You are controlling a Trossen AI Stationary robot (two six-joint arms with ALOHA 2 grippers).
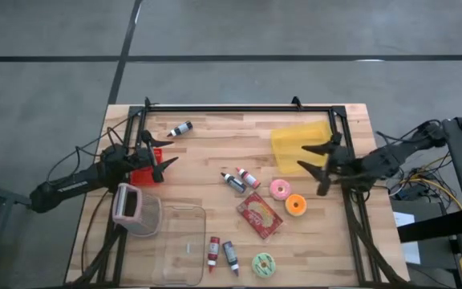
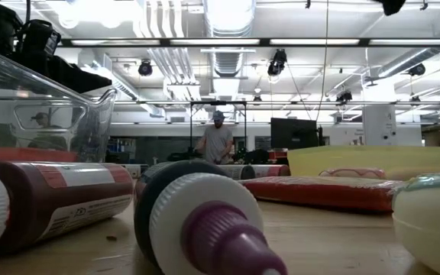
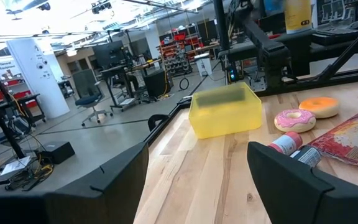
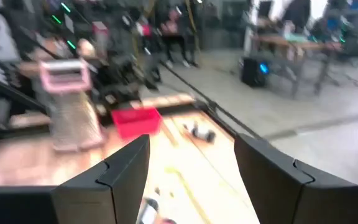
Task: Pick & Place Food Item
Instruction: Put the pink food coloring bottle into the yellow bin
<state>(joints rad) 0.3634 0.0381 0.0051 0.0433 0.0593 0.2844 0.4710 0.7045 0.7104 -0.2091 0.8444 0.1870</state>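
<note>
The high view looks straight down on the whole surface and both arms. The low view sits at surface level, very near a bottle, facing the room. The left wrist view looks across at the yellow bin, also seen from above. The right wrist view faces the red bin.

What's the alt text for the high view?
Overhead of a wooden table: left gripper over a red bin, right gripper beside a yellow bin, both open and empty. Toy donuts, bottles and a red packet lie between.
</note>
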